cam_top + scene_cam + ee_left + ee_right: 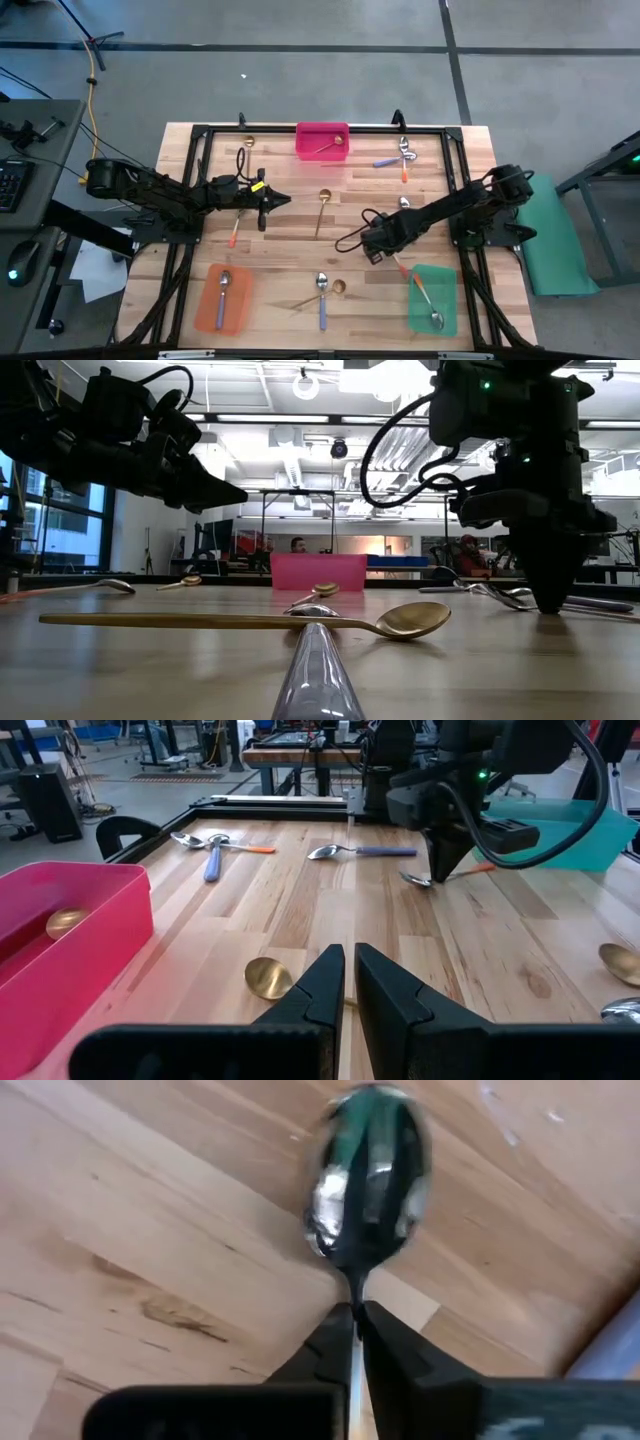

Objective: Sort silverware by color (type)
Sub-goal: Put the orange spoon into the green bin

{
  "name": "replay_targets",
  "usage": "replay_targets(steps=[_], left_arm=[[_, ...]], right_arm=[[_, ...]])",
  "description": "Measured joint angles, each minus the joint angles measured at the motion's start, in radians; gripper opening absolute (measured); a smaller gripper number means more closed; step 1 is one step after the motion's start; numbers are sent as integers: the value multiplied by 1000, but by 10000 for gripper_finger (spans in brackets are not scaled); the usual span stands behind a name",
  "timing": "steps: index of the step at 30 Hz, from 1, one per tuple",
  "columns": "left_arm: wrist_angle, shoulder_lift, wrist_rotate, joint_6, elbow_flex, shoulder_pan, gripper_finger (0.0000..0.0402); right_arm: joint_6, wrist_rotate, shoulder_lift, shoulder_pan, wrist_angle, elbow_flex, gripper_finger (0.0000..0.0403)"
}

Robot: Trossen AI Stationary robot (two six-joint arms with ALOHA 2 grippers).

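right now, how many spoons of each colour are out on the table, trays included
gold spoons: 4
purple-handled spoons: 4
orange-handled spoons: 4
total: 12

A pink bin point(322, 141), an orange tray point(221, 300) and a green tray point(434, 299) sit on the wooden table point(290, 245).

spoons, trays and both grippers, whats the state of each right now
right gripper: shut on orange spoon neck
left gripper: shut, empty, above table
pink tray: holds one gold spoon
orange tray: holds one spoon
green tray: holds one spoon
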Motion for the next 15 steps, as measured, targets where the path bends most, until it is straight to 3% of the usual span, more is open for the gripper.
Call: replay_targets(steps=[15], left_arm=[[-6, 0, 0, 0, 0, 0, 19]], right_arm=[[-132, -38, -21, 0, -47, 167, 0]])
